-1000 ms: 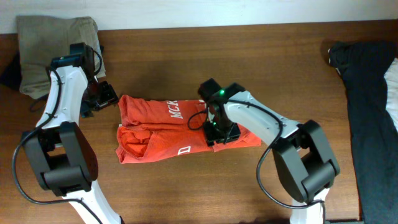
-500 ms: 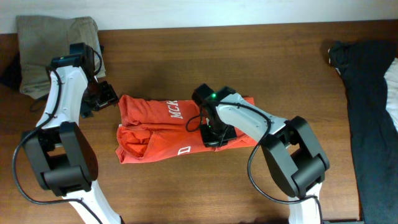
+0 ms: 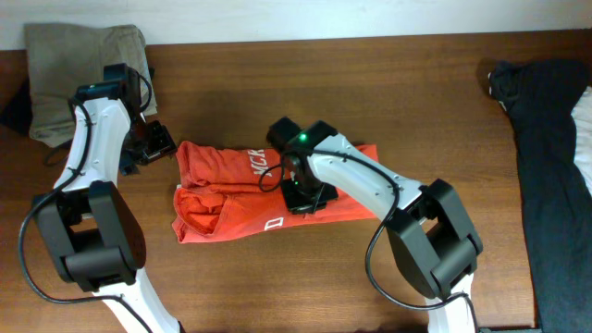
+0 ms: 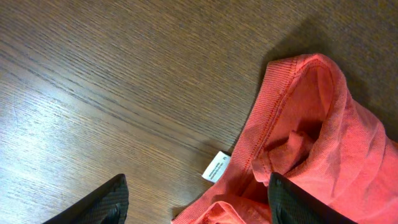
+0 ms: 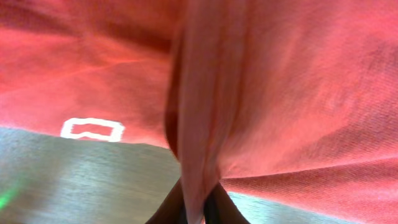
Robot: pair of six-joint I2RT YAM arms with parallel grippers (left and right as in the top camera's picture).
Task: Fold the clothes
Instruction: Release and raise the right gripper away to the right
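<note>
The red-orange T-shirt (image 3: 231, 194) with white lettering lies partly folded on the wooden table, mid-left. My right gripper (image 3: 303, 196) is over its middle and is shut on a pinched fold of the shirt (image 5: 199, 124), lifted off the table. My left gripper (image 3: 153, 146) hovers open just off the shirt's left edge; in the left wrist view its fingers (image 4: 196, 202) straddle the shirt's collar (image 4: 292, 124) and white label (image 4: 216, 167) without touching them.
A khaki-olive folded garment (image 3: 79, 69) lies at the back left corner. A black garment (image 3: 550, 166) lies along the right edge. Bare wood table (image 3: 407, 102) surrounds the shirt.
My right gripper has moved left across the shirt, carrying the pinched fold with it, so the shirt's right part is drawn leftward. The left arm has not moved.
</note>
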